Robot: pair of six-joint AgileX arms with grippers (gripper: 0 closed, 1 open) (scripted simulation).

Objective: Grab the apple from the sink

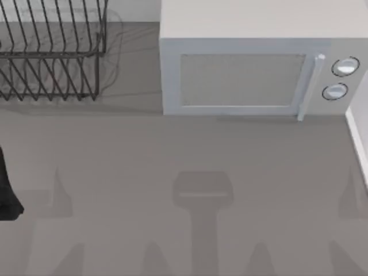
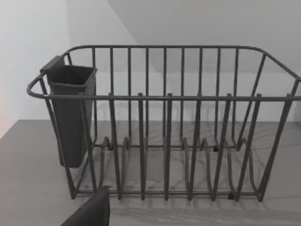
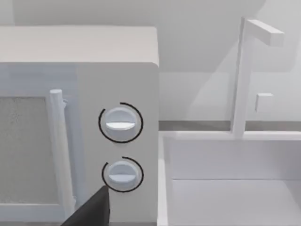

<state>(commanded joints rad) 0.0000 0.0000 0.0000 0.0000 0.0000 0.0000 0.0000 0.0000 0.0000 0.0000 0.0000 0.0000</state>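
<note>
The apple is out of view. The white sink lies just right of the microwave, its basin bare where it shows, and its rim runs along the table's right edge. A dark part of my right gripper shows low in the right wrist view, facing the microwave's knobs and the sink's near corner. Part of my left arm sits at the table's left edge. A dark part of my left gripper faces the dish rack.
A white microwave stands at the back, door shut, with two round knobs on its right. A wire dish rack with a dark cutlery cup fills the back left. A white faucet rises behind the sink.
</note>
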